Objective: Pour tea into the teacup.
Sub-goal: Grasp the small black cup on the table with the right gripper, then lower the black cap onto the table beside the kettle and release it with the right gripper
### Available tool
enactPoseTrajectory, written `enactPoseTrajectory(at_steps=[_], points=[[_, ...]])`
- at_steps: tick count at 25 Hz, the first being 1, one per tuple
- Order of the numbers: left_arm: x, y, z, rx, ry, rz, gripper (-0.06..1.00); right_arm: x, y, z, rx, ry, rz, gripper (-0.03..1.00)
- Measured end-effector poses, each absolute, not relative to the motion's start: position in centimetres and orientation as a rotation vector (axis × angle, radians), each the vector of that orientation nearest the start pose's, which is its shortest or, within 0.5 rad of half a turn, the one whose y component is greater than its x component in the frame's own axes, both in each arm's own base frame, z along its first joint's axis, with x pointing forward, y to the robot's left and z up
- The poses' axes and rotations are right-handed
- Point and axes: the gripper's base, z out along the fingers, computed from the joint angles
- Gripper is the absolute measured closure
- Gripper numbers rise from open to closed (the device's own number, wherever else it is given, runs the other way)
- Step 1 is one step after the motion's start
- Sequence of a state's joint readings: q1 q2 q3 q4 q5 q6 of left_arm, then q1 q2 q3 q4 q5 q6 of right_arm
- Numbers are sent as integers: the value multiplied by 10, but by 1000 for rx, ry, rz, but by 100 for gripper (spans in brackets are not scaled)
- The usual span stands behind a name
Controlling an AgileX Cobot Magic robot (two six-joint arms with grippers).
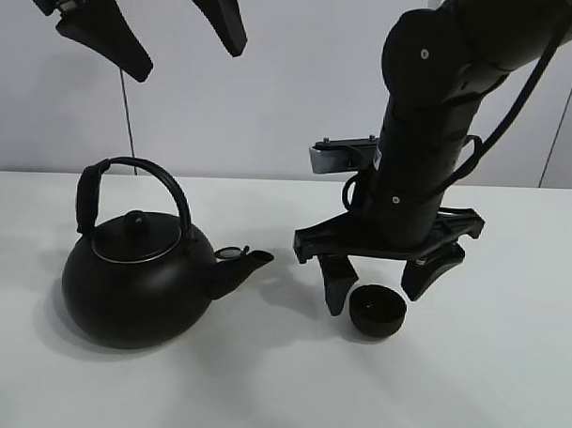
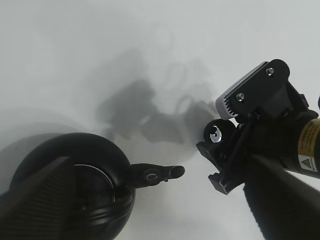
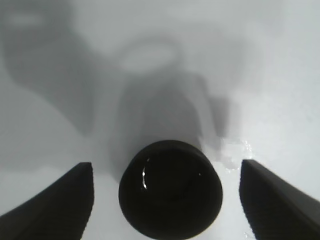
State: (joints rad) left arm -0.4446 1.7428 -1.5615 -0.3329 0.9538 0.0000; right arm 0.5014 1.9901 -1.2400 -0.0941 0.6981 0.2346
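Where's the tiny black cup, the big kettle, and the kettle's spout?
teacup (image 1: 377, 311): exterior high view, on the dark inside of its bowl.
kettle (image 1: 133, 288): exterior high view, on its round belly.
spout (image 2: 165, 174): left wrist view, on the spout's middle, just past the little ring.

Surface: white matte tabletop (image 1: 486, 399), smooth and plain, filling the lower half of the high view and the ground of both wrist views
Backdrop: pale grey-white wall (image 1: 290, 101) of flat panels, meeting the table's far edge in a straight horizontal line
Joints: thin dark vertical seam (image 1: 127, 124) at left; second dark seam (image 1: 549, 157), slightly slanted, at far right
Light: diffuse and even; soft grey shadows (image 3: 60, 75) with blurred edges lie on the tabletop
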Motion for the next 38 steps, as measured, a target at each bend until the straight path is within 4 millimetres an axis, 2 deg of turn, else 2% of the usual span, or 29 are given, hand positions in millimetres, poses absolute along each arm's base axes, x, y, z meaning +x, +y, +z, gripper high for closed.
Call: enactPoseTrajectory(at_steps=[8,15,21,30,38], points=[[336,-187,318,434,2611,-574,29,335,178,139,-473,2892,26,42],[336,-187,318,434,2611,-574,29,335,179,127,-465,2933,22,42],[336,-187,318,427,2613,-576,29,335,179,127,-450,2937,18,56],[336,-187,318,426,2612,-576,29,336,177,127,-449,2930,-4,56],[337,-187,319,422,2601,-577,29,333,181,126,-449,2952,64,56]])
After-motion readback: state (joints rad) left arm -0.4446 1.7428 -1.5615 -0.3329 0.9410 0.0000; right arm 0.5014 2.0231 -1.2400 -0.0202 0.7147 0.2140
